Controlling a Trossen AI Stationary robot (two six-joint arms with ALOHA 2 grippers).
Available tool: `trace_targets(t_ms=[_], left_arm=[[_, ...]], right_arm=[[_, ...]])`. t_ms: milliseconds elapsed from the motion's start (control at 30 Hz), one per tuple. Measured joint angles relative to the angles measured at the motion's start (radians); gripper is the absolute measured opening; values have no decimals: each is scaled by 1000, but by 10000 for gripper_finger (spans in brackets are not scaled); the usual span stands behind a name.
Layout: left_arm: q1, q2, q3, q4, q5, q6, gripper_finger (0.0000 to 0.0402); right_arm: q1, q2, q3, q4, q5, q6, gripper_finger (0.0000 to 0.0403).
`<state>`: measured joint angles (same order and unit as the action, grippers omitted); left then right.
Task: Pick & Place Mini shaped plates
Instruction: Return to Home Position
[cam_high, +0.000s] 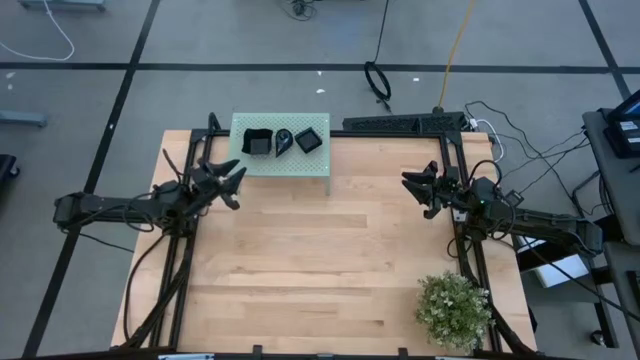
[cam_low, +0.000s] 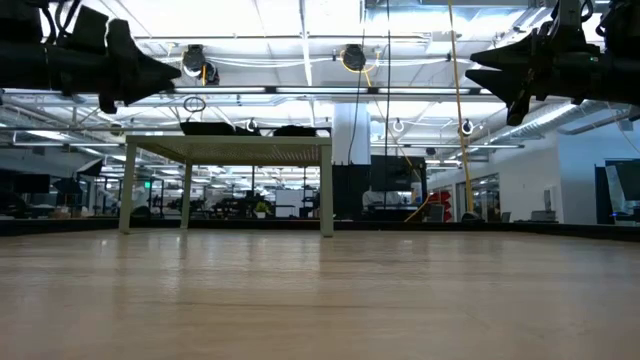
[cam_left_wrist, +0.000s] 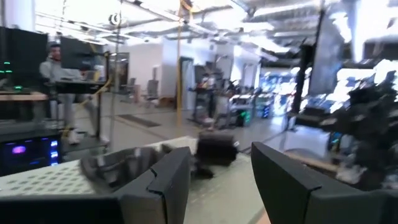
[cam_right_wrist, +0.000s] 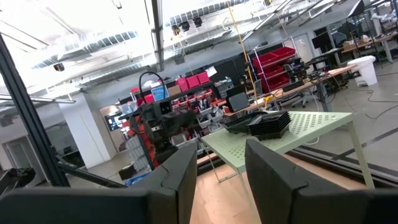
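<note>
The wooden desk (cam_high: 330, 270) carries a green perforated platform (cam_high: 290, 166) at its far edge. The left gripper (cam_high: 238, 187) hovers just beside the platform's front-left corner and the right gripper (cam_high: 415, 192) hovers well apart, both with jaws parted and empty. The mini shaped plates (cam_high: 257, 142) sit in three stacks on the platform.

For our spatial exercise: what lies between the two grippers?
Nothing: the high view shows bare wooden table between the left gripper and the right gripper.

The plates (cam_high: 284, 141) look glossy black, the platform (cam_high: 290, 165) matt perforated, the table (cam_high: 320, 260) smooth wood.
</note>
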<state>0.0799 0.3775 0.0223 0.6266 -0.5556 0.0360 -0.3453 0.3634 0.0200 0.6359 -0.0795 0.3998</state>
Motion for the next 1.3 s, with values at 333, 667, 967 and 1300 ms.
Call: trace_targets(t_ms=[333,667,967,1300], left_arm=[[0,1,0,-55,-57,33,173],[0,1,0,-57,-56,31,173],[0,1,0,-57,-55,31,173],[0,1,0,-56,-52,31,173]], right_arm=[[0,0,0,-1,0,0,126],[0,-88,0,2,0,0,126],[0,-132,0,-1,0,0,126],[0,-130,0,-1,0,0,126]])
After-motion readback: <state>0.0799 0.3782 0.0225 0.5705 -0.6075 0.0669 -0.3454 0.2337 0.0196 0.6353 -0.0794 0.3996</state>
